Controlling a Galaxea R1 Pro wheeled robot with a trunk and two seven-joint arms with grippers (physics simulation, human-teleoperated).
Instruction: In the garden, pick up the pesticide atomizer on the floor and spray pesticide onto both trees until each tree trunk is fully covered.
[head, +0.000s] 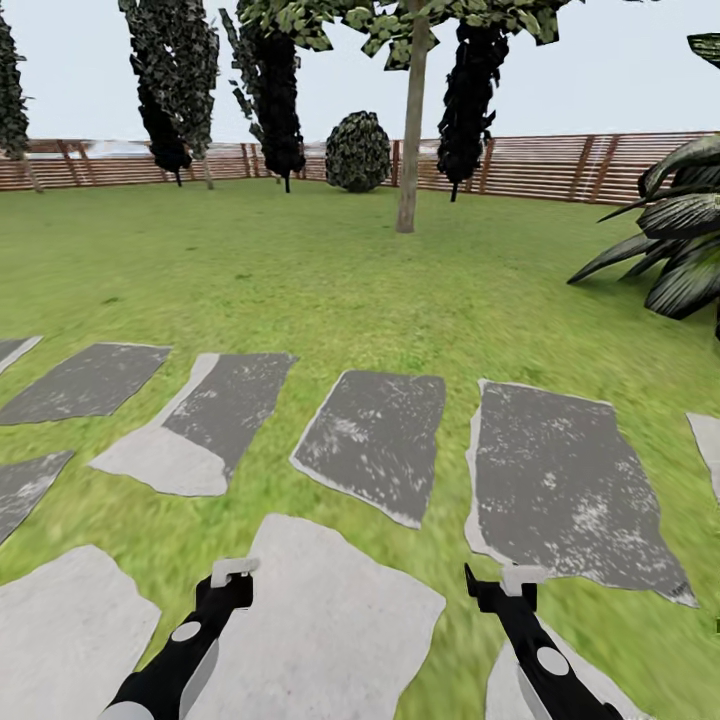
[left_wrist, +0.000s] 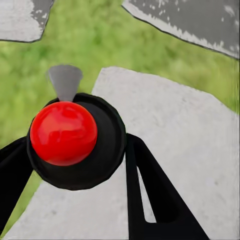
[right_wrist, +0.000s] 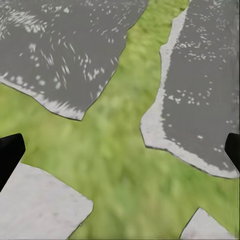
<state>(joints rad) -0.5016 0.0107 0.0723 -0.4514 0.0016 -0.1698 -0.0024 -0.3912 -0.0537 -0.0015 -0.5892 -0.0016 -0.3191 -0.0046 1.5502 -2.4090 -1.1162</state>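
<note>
Tree trunk (head: 408, 150) far off, crown cropped, left end effector (left_wrist: 75, 165) gripping red-topped object (left_wrist: 63, 132)

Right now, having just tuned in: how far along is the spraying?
Nothing looks done: the tree trunk across the lawn shows no whitish specks. In hand: a black, red-topped object sits between the fingers of the left gripper; I cannot tell whether it is the atomizer. The right gripper is open and empty. Left: reaching and spraying both trees.

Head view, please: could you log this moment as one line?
garden lawn | stepping stones ahead | tree trunk far | left hand, right hand low
</note>
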